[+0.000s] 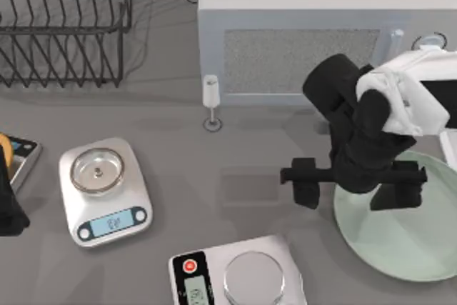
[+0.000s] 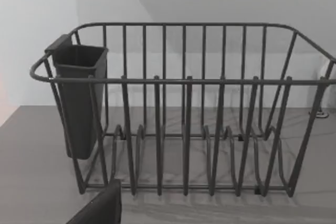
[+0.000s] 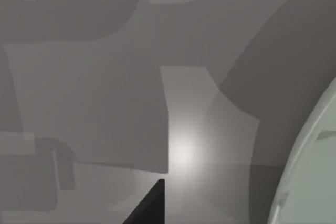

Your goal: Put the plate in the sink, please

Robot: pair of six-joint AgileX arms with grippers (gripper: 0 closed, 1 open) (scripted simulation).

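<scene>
The plate is large, round and pale mint-green, and it lies flat on the grey table at the front right. Its rim also shows in the right wrist view. My right gripper hovers over the plate's left rim, open wide. One finger is over bare table and the other finger is over the plate. Nothing is held between them. A thin white rim of the sink shows at the table's right edge, behind the plate. My left arm is parked at the far left edge.
A white-grey microwave stands at the back, right behind the right arm. A wire dish rack with a dark cup holder sits at the back left. Two kitchen scales rest at the front left and front centre. A small stemmed glass stands before the microwave.
</scene>
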